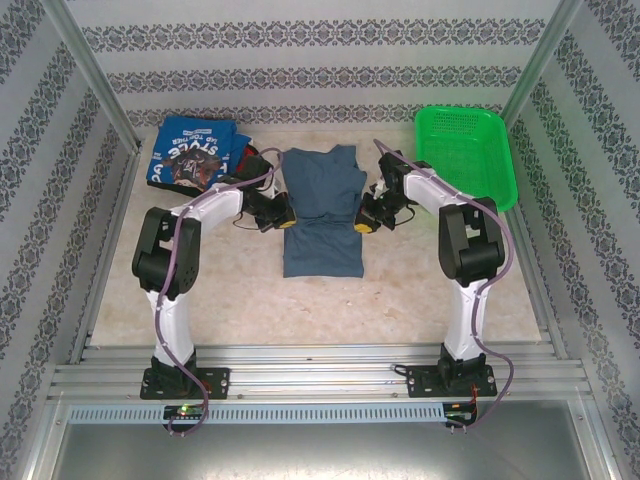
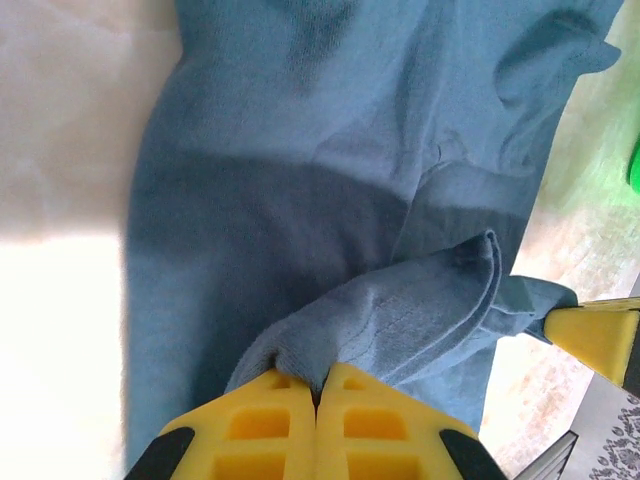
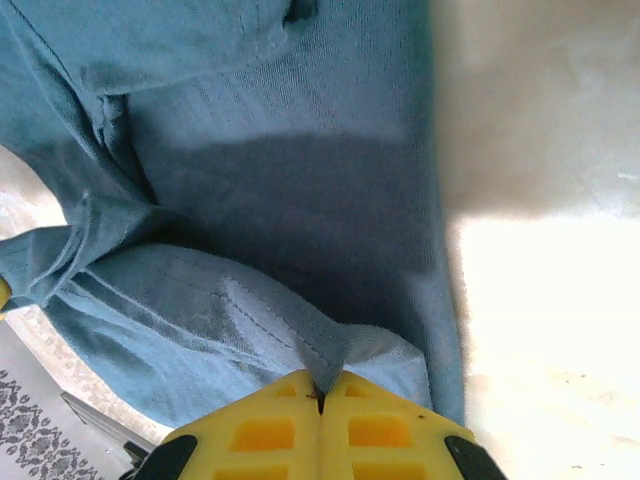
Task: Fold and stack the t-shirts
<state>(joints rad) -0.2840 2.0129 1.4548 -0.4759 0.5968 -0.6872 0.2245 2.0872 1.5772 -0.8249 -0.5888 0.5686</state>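
Edges of slate-blue t-shirt [image 1: 320, 238] tight between left fingers [image 2: 258, 425] and right fingers [image 3: 382, 432], green basket [image 1: 466, 160] nearby

Centre: plain slate-blue t-shirt [image 1: 321, 235]. Upper left: bright blue t-shirt [image 1: 190, 150], dark graphic, white lettering. Upper right: green mesh basket [image 1: 465, 145]. Left gripper [image 2: 318, 378], right gripper [image 3: 320, 388]: yellow. Walls [image 1: 40, 120]: grey-white ornamental bands.
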